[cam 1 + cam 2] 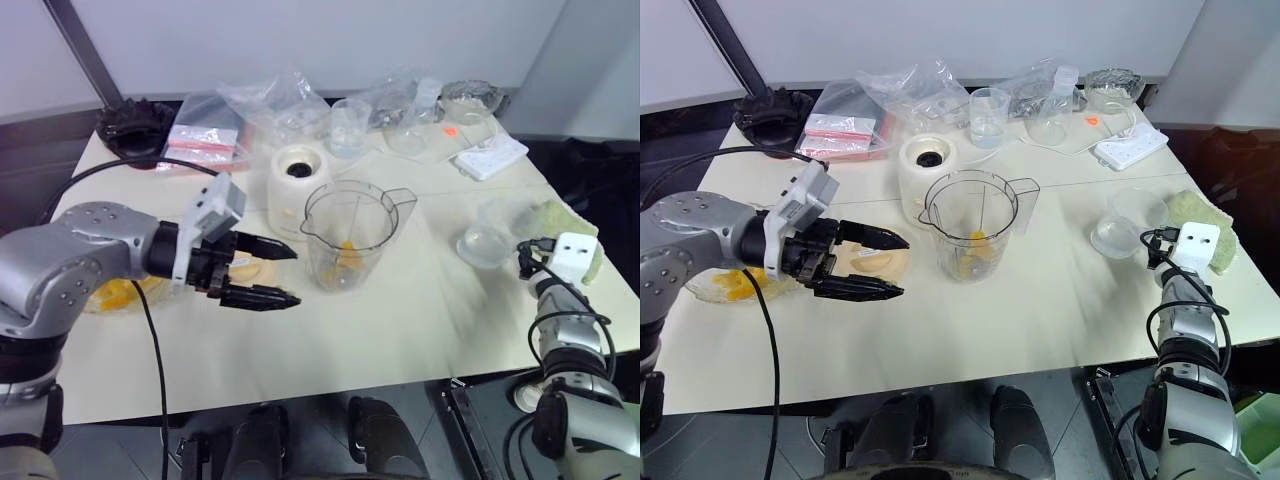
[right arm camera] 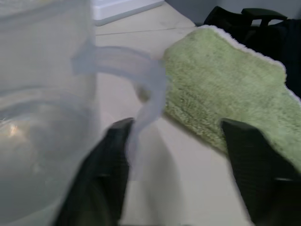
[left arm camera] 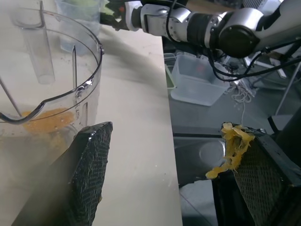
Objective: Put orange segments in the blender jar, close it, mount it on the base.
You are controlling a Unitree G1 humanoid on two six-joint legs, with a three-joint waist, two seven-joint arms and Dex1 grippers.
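Left gripper, jaws spread and empty with orange pulp stuck to one finger, hovers beside the blender jar; a careless sweep could topple it.

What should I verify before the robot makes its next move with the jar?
1. Orange segments in the blender jar: ok, orange pieces lie at its bottom.
2. Jar closed: not ok, its top is open.
3. Jar mounted on the base: not ok, it stands on the table in front of the base.
4. Left end effector clean and empty: not ok, it is open, but fruit pulp sticks to one finger.
5. Right end effector gripping the clear container: not yet, its fingers stand apart at the handle.
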